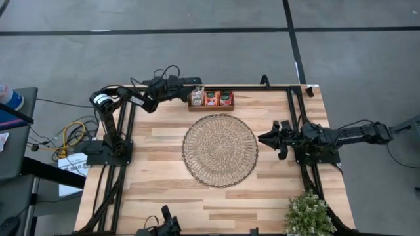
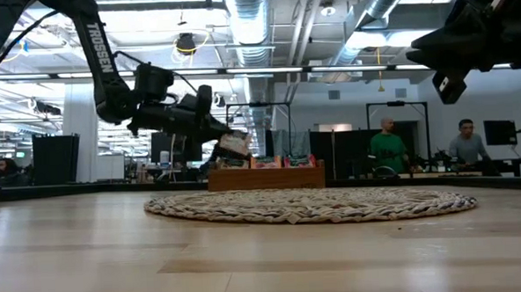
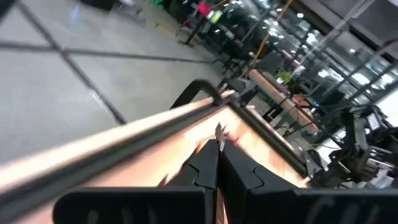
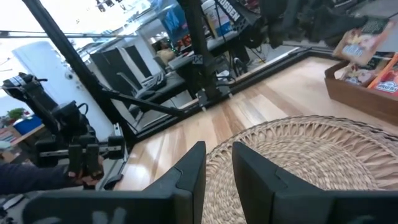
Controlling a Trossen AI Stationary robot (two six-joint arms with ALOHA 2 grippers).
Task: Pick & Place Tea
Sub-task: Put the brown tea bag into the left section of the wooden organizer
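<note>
Left gripper (image 2: 227, 135), clenched on a pale sachet (image 2: 234, 144), hangs above the tray (image 1: 211, 105); we judge the tea light, thin and crushable, best pinched at an edge.

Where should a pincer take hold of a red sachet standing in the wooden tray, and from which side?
By its top edge, from above, probably: the red sachet stands on edge in the wooden tray, whose walls hide its lower part, so only the top rises free.
</note>
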